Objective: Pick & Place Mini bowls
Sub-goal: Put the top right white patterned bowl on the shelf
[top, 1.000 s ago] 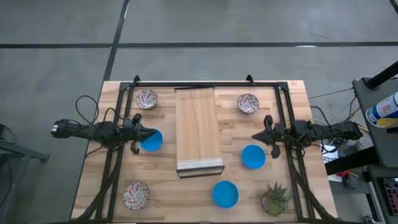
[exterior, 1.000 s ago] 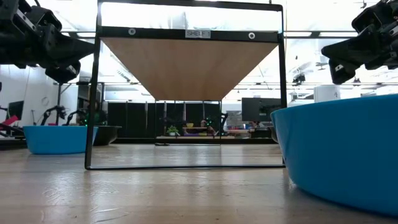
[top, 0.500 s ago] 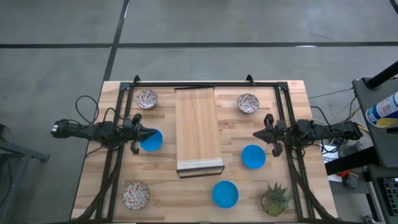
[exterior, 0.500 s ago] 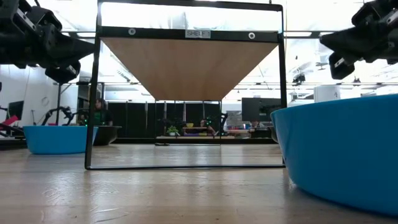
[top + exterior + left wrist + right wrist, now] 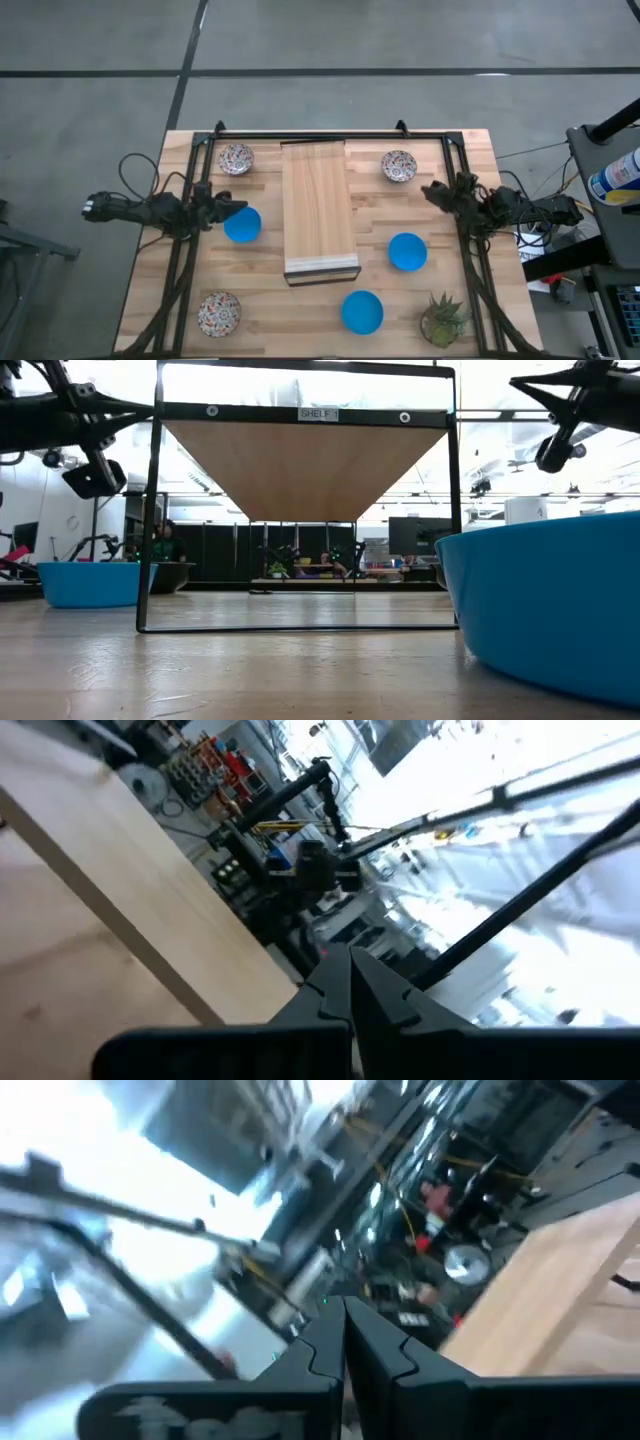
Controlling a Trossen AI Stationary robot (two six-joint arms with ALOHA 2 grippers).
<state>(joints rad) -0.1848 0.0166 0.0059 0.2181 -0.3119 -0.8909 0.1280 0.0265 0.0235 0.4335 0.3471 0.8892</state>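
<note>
Wooden desk [image 5: 140, 290] under a black frame, with a long pale board [image 5: 318, 210] running far to near down its middle and splitting the mini bowls into two sets. On the left side: a speckled bowl [image 5: 236, 158] at the far corner, a blue bowl [image 5: 242, 226] midway, another speckled bowl [image 5: 219, 313] at the near edge. On the right side: a speckled bowl [image 5: 398, 166] far, a blue bowl [image 5: 407, 251] midway, a blue bowl [image 5: 362, 312] near, just left of a small potted plant [image 5: 443, 320]. Left gripper [image 5: 232, 207] raised off the desk, closed and empty per its wrist view, tip aimed toward the board; left blue bowl just nearward of that tip, so likely a long drop, a downward turn of the gripper and a small nearward shift to reach it. Right gripper [image 5: 430, 192] likewise raised, closed and empty, angled toward the far speckled bowl, which lies leftward and a little farther; right blue bowl sits nearward and slightly left of it. Each arm clearly nearer to the bowls on its own side.
</note>
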